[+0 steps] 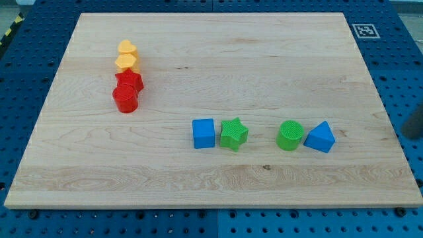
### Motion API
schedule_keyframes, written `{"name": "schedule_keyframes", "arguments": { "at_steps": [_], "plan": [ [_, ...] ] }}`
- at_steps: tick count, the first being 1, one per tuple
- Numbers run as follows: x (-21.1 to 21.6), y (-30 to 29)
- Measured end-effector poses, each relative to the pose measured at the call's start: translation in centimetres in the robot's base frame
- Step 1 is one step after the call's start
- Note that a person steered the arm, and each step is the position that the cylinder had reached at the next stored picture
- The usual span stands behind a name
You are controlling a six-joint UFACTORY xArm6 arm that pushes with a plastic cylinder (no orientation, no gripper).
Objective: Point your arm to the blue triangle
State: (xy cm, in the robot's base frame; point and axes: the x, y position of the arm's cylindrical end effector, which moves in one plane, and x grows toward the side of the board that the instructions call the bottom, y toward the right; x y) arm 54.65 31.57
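Note:
The blue triangle (320, 137) lies on the wooden board (218, 73) at the lower right, touching or nearly touching a green cylinder (290, 135) on its left. A dark, blurred rod enters at the view's right edge. My tip (404, 134) is just off the board's right side, to the right of the blue triangle and about level with it, well apart from it.
A blue cube (203, 133) and a green star (233, 133) sit side by side left of the green cylinder. At the upper left, two yellow blocks (125, 56), a red block (130, 80) and a red cylinder (125, 99) form a column.

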Motion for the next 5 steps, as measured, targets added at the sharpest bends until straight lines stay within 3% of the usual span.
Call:
{"name": "schedule_keyframes", "arguments": {
  "at_steps": [1,3,5],
  "plan": [
    [6.9,-2.8],
    [6.7,-16.4],
    [4.3,-17.1]
  ]
}}
